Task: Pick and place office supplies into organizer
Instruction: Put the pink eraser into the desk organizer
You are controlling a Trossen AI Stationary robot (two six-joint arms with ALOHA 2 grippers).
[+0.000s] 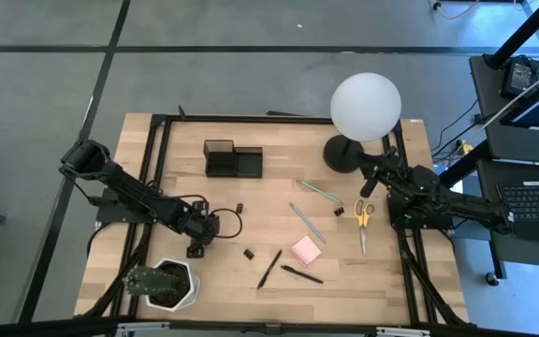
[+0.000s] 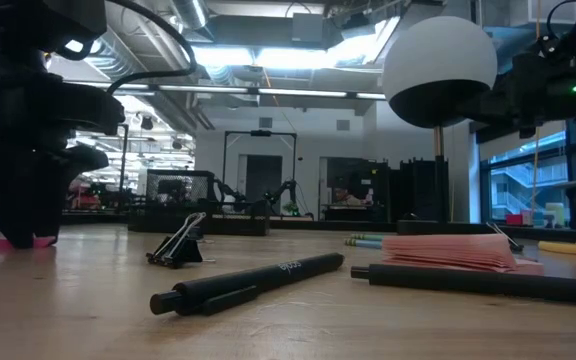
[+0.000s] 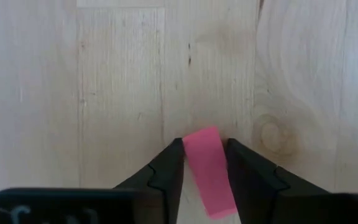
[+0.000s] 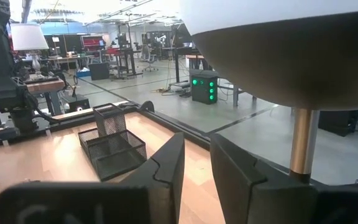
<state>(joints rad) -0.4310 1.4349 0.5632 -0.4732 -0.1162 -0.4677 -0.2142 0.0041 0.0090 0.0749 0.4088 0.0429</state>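
Pink eraser (image 3: 207, 169) sits between my left gripper (image 3: 205, 163) fingers, clamped; right gripper (image 4: 197, 163) at 3 o'clock, jaws slightly apart.

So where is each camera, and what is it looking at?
High view: above, looking straight down at the table; both arms show.
Low view: at tabletop height, looking across; left arm looms beside a black pen.
Left wrist view: looking down; own fingers flank a pink eraser.
Right wrist view: looking across; own fingers, organizer.
Shared: the lamp in high and low views.
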